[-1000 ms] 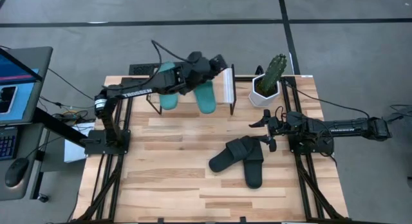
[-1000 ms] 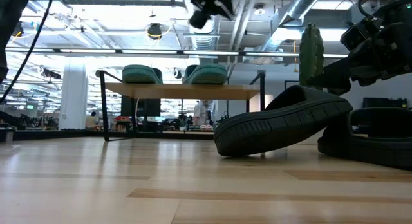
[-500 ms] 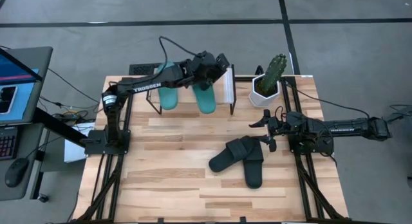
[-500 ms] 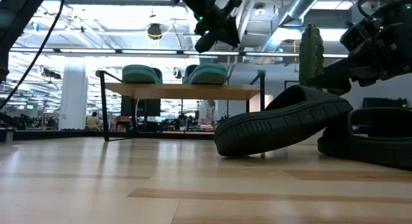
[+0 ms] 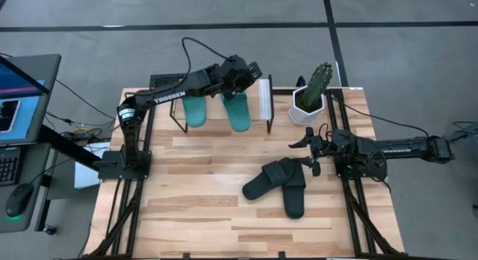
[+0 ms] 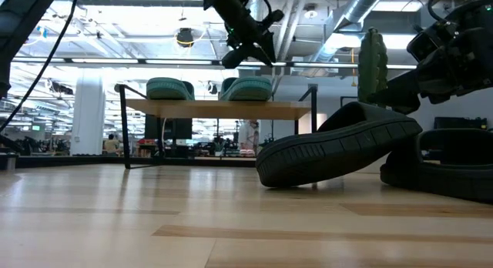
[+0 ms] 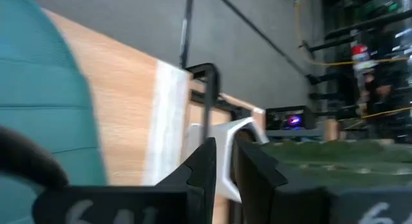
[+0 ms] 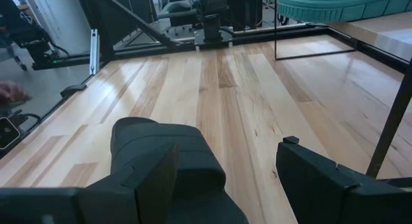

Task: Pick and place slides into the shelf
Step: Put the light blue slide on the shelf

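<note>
Both teal-green rubber slides (image 5: pixel 237 112) sit on the low wood-topped shelf (image 5: pixel 263 101), the left end effector (image 5: pixel 250 72) hovers above with fingers nearly together, and the partly open right end effector (image 5: pixel 305 149) is nearer the black rubber slides (image 5: pixel 278 184) lying just ahead on the worktop (image 5: pixel 194 215).

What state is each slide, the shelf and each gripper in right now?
Teal slides: both lying on the shelf.
Black slides: on the tabletop, one leaning on the other.
Shelf: upright, holding the teal pair.
Left gripper: nearly closed, empty, above the shelf.
Right gripper: open, empty.
</note>
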